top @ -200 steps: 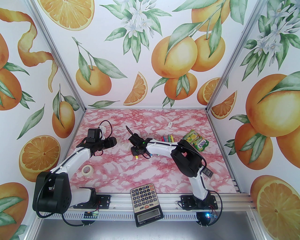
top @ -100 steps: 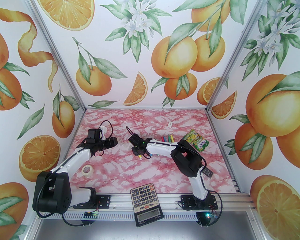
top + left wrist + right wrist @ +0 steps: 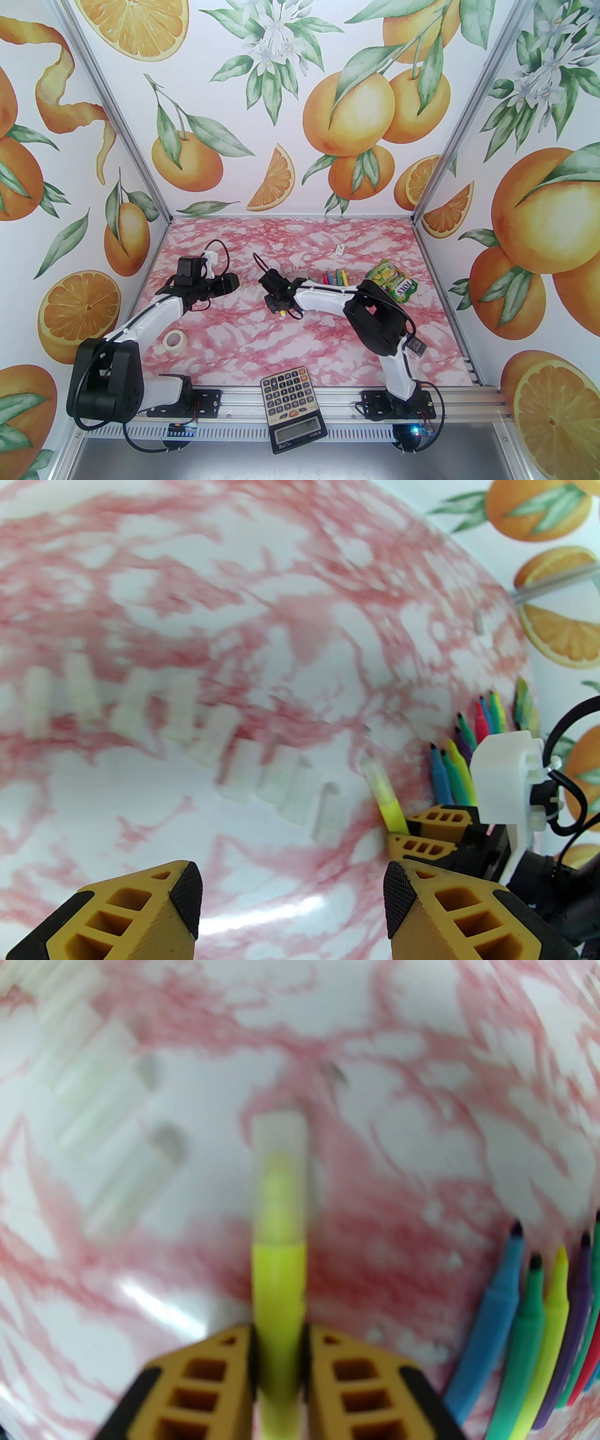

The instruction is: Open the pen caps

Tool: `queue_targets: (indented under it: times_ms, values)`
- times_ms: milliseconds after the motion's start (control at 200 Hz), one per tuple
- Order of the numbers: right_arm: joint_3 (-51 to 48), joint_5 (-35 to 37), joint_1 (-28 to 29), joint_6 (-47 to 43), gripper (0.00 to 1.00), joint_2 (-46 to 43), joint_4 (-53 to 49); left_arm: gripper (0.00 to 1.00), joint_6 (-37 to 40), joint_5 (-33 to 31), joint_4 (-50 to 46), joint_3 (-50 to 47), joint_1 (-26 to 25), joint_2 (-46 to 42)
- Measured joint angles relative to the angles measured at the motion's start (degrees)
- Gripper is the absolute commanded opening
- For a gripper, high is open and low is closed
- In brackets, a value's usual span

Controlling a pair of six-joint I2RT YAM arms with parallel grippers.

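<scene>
From above, the right jaws hold a yellow pen [image 3: 282, 313] over the marbled tabletop [image 3: 225, 347], likely offering it to the left arm [image 3: 154, 314]; the left wrist shows the left jaws spread, facing its frosted cylindrical cap [image 3: 375, 773], loose caps [image 3: 243, 766] lined up beside. The right wrist shows the right jaws pinching the smooth barrel [image 3: 279, 1288], cap end free
</scene>
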Motion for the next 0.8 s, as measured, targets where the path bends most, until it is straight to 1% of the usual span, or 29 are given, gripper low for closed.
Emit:
queue_targets:
  times_ms: [195,495,801]
  values:
    - [-4.22,-1.18,0.00,-0.33,0.20,-4.76,3.87,0.68,-0.79,3.43,2.01,0.42,-3.21,2.99]
    - [-10.45,-5.46,-0.17,-1.18,0.20,-11.61,11.67,0.67,-4.48,10.88,8.15,1.31,-5.01,5.40]
    - [-14.78,-8.61,-0.33,-1.99,0.20,-15.98,17.75,0.67,-7.87,15.02,13.07,2.05,-7.06,7.96]
